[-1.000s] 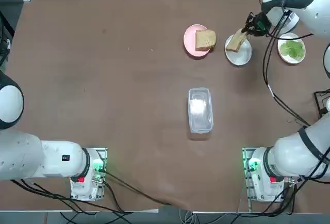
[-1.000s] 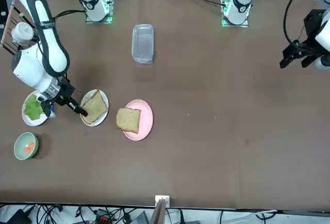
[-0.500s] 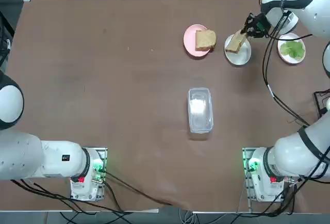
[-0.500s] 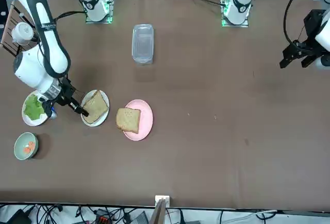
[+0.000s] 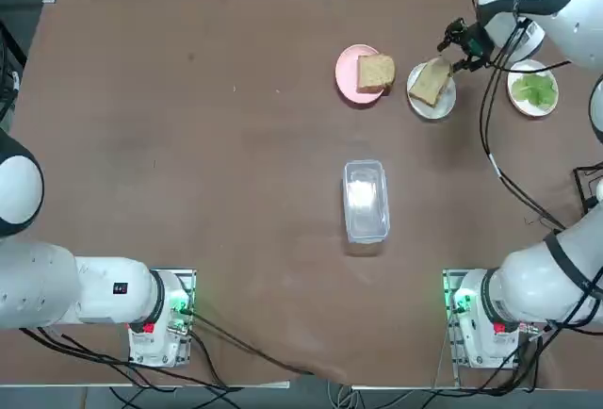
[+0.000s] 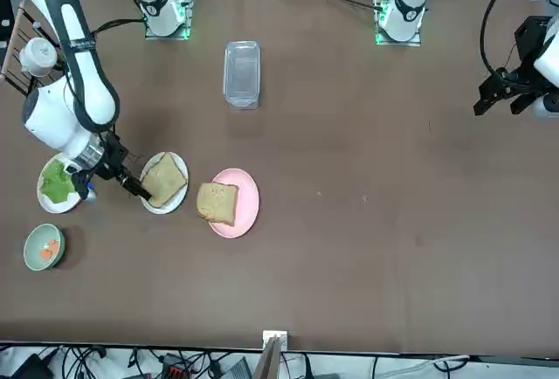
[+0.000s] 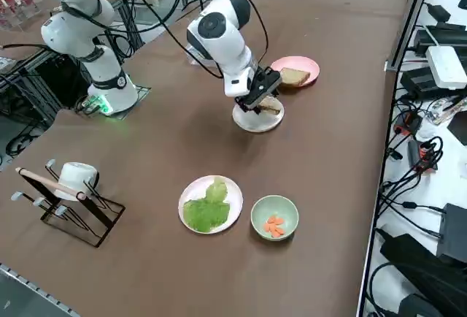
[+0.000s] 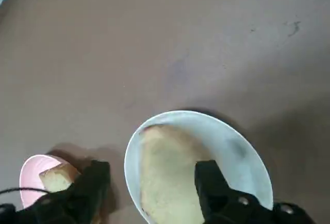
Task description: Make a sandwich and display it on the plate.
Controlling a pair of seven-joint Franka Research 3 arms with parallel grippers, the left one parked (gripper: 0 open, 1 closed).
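**Slice on the white plate between my spread fingers; the lettuce lies to its right**

I am the right gripper point(image 8: 153, 170), and my fingers stand wide apart, grasping nothing. The task's white plate point(image 5: 440, 114) is just beneath me, with one bread slice point(image 5: 431, 81) lying across it. The sandwich is still in parts: this slice is its likely base, without any filling on top.

What matters now is how I straddle that slice. I am at its end farther from the arms' bases, towards the plate's right. Its long axis runs from my side across the plate, leftward and back towards the bases. One finger is close by the bread over the plate; the other stands off the plate, on the side of the pink plate point(image 5: 347, 77). I judge that I should rise straight before going sideways, or the nearer finger could drag the slice and twist it on the plate.

To the white plate's right is the lettuce plate point(image 7: 237, 195) with green lettuce point(image 7: 206, 208), probably my next call. The green bowl point(image 6: 31, 251) with orange pieces point(image 6: 50, 249) lies to the plate's right too, but farther from the bases. On the left, the pink plate carries the second slice point(image 5: 376, 72), presumably the top. The clear container point(image 5: 366, 202) lies left of the white plate, towards the bases.
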